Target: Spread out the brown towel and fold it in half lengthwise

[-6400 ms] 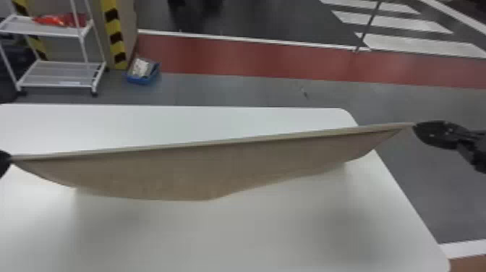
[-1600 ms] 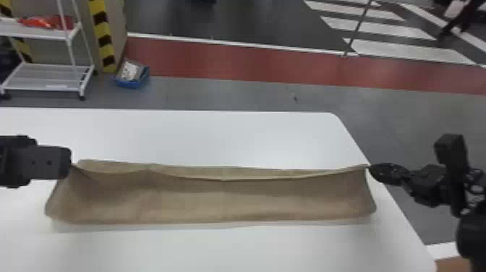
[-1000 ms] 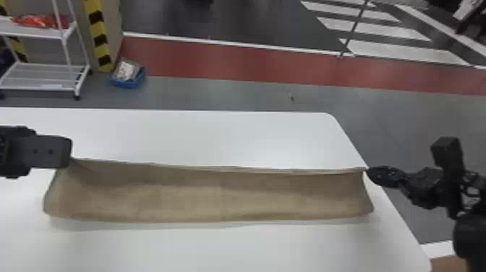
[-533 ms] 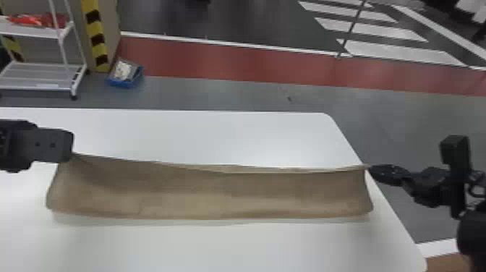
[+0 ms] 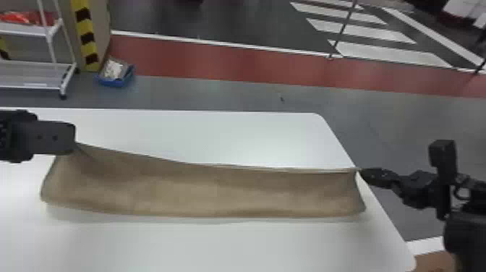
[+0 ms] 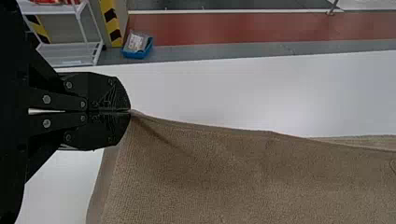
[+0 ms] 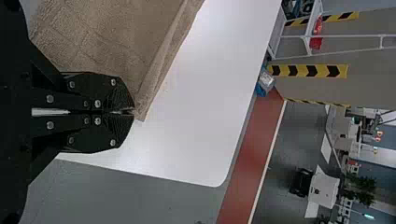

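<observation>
Looks to be at the lengthwise fold, with the spreading apparently done. See the brown towel (image 5: 217, 191) stretched as a long strip over the white table (image 5: 202, 246), with its far edge held up between 2 grippers. Find the left gripper (image 6: 130, 111) closed to a thin line at the tips, pinching the left end of that edge. Find the right gripper (image 7: 133, 112) closed just as tightly on the opposite end, near the table's right side. Notice 2 layers by the right tips, probably 2 halves laid against each other; cannot tell how evenly matched along the whole length.

Calls next for bringing the far edge down level, keeping it taut, then letting go at both ends. Could go wrong by lowering 1 end first, skewing the layers or setting the diagonal crease below the left tips. Might then need light smoothing.

Beyond the table, make out a blue bin (image 5: 115, 82) on the floor, holding a pale packet (image 5: 113, 69) among other contents too unclear to name. To its left, make out a white cart (image 5: 32, 74) with red items (image 5: 21, 18) on its upper shelf (image 5: 25, 32).
</observation>
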### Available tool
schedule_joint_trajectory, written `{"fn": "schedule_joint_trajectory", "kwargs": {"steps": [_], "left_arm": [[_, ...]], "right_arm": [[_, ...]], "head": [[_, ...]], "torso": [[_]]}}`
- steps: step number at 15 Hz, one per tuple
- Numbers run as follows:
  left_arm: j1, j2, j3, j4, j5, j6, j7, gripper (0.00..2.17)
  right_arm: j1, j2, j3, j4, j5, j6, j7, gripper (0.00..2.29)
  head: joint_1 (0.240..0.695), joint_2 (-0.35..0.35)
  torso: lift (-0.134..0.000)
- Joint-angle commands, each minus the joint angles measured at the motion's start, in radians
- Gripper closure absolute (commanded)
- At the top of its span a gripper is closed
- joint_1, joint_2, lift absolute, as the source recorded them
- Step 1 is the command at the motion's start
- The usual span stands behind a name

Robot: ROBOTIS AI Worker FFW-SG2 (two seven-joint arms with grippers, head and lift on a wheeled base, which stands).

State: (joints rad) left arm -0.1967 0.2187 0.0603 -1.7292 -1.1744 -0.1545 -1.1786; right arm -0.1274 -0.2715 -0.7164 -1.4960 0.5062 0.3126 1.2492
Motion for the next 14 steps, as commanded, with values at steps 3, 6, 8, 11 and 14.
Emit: {"fn": "schedule_joint_trajectory", "kwargs": {"steps": [3,6,8,11,14], "left_arm": [[-0.018,-0.005,-0.031,0.043,-0.021,0.013,0.022,1.37],[-0.026,-0.005,-0.043,0.06,-0.024,0.028,0.053,1.37],[-0.026,-0.007,-0.056,0.06,-0.025,0.062,0.068,1.37],[-0.029,-0.007,-0.059,0.049,-0.028,0.065,0.059,1.37],[-0.044,-0.009,-0.066,0.054,-0.028,0.065,0.063,1.37]], "right_arm": [[-0.034,-0.014,-0.003,0.054,0.003,0.009,-0.004,1.12],[-0.047,-0.017,-0.003,0.082,0.006,0.009,-0.005,1.12],[-0.049,-0.018,-0.003,0.089,0.0,0.009,-0.005,1.12],[-0.052,-0.018,-0.012,0.089,-0.029,0.052,-0.002,1.12],[-0.072,-0.025,-0.024,0.089,-0.032,0.067,-0.004,1.12]], "head": [[0.695,-0.278],[0.695,-0.284],[0.695,-0.285],[0.695,-0.285],[0.695,-0.288]], "torso": [[-0.124],[-0.124],[-0.124],[-0.124],[-0.124]]}}
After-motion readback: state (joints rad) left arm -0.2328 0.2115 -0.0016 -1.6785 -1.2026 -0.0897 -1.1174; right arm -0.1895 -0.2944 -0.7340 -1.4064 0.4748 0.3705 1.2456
